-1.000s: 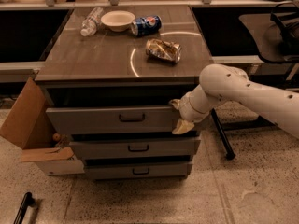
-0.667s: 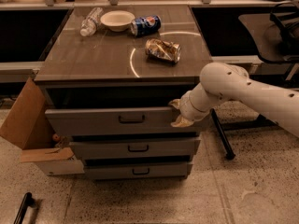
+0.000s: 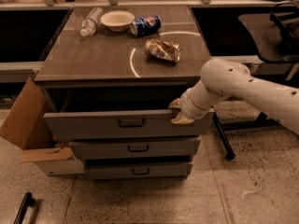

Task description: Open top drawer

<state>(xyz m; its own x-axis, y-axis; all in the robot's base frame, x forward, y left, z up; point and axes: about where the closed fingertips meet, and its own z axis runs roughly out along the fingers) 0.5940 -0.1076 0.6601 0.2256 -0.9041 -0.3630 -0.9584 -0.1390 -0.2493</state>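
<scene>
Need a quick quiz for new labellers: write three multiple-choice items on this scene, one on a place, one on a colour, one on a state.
1. Where is the gripper?
A) at the top drawer's upper edge, right of its handle
B) on the bottom drawer's handle
C) on the floor

2. What colour is the can beside the bowl?
A) green
B) blue
C) red

3. The top drawer is:
A) shut flush
B) taken out
C) pulled partly out

Answers:
1 A: the gripper sits at the front panel's top edge, near its right end.
2 B: its body is blue.
3 C: its front stands forward of the cabinet top, with a dark gap behind.
</scene>
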